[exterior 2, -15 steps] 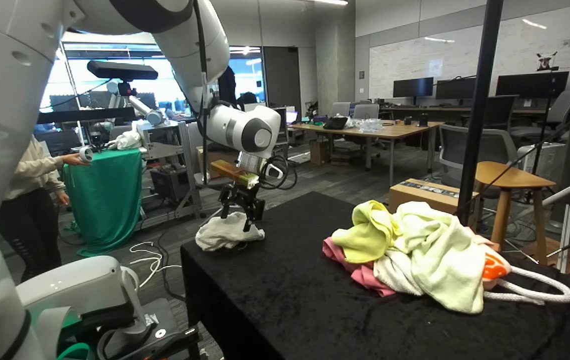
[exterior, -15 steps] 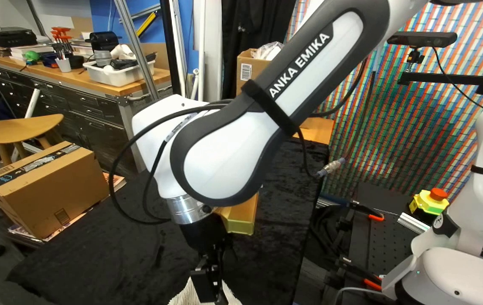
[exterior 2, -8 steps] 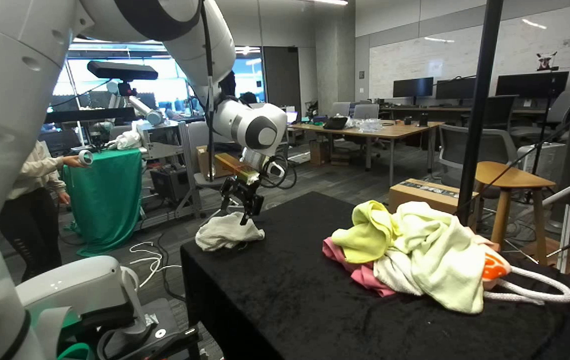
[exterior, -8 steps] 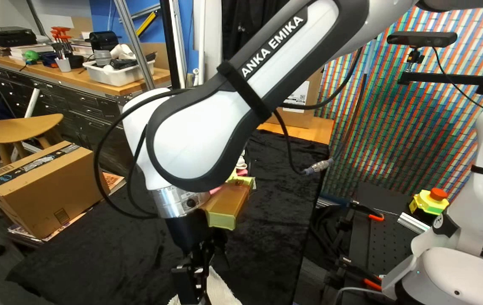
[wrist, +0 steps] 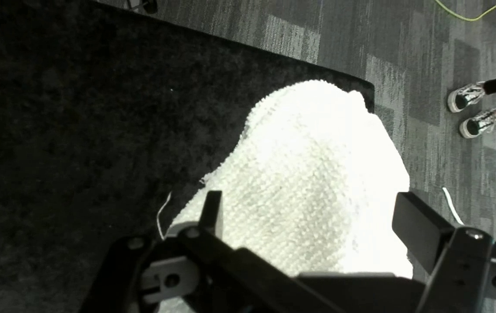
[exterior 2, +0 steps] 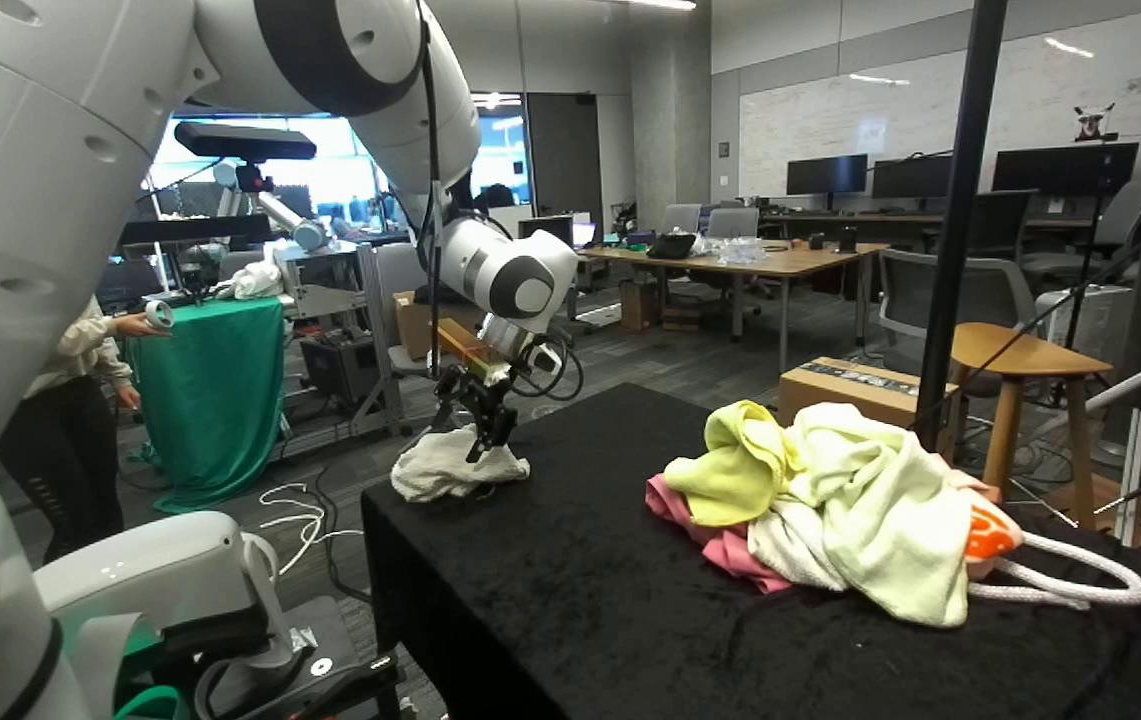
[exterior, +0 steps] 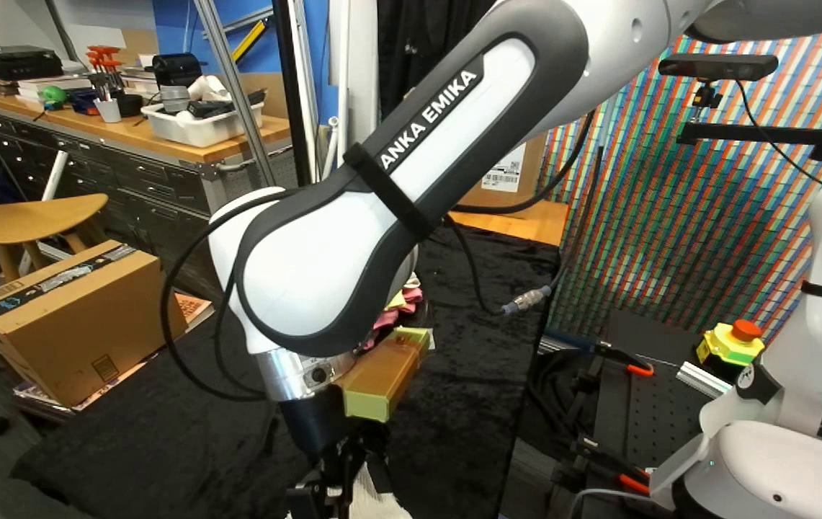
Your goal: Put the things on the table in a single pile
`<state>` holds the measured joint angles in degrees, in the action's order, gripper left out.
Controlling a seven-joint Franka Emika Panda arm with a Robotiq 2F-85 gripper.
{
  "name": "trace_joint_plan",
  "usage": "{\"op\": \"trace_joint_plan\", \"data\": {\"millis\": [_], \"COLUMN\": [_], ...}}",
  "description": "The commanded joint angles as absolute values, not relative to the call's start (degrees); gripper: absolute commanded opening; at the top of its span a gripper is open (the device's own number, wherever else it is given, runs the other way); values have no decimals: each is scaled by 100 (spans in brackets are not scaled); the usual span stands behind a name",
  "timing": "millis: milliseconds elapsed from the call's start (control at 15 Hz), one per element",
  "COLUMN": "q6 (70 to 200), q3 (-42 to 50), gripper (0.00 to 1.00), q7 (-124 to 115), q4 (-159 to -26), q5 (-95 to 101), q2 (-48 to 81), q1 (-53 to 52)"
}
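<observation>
Hanging over a crumpled white cloth with a nubby weave (wrist: 291, 174), a black two-fingered gripper (wrist: 313, 217) has its fingers (wrist: 421, 230) spread wide apart, the cloth showing in the gap between them. Whether either finger touches the fabric cannot be told. That cloth lies at a corner of the wide table with a black velvety cover (exterior 2: 570, 520), and in the wrist view it hides part of the table's edge.

Well apart from it on the same table sits a rounded heap of mixed cloths (exterior 2: 850, 470). A bright yellow-green cloth (exterior 2: 730, 475) folds over a pink cloth (exterior 2: 740, 562) at the side nearer the gripper, a pale yellow-green towel (exterior 2: 900, 530) drapes down the heap, and whitish fabric (exterior 2: 792, 545) shows beside the towel. Peach fabric with an orange-red patch (exterior 2: 990, 535) and a thick white rope loop (exterior 2: 1125, 585) stick out at the far end. In an exterior view the white-and-gray robot arm (exterior: 317, 274) covers most of the heap.

An amber-coloured block (exterior: 382, 371) juts out above the gripper. A brown cardboard box with dark printed tape (exterior: 86, 324) shows near the table in both exterior views; patterned sneakers (wrist: 469, 93) stand on gray carpet (wrist: 343, 34).
</observation>
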<state>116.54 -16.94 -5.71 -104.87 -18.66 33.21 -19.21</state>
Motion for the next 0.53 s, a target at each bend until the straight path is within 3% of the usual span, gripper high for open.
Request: {"op": "trace_joint_plan", "data": {"millis": [0, 467], "q6": [11772, 11796], "q3": [-1654, -1593], "gripper": [100, 100], "q7": [-828, -1165], "q4": [-10407, -10356], "q5": [-1702, -1398], "q2": [3430, 3578], "q1": [-2157, -2425]}}
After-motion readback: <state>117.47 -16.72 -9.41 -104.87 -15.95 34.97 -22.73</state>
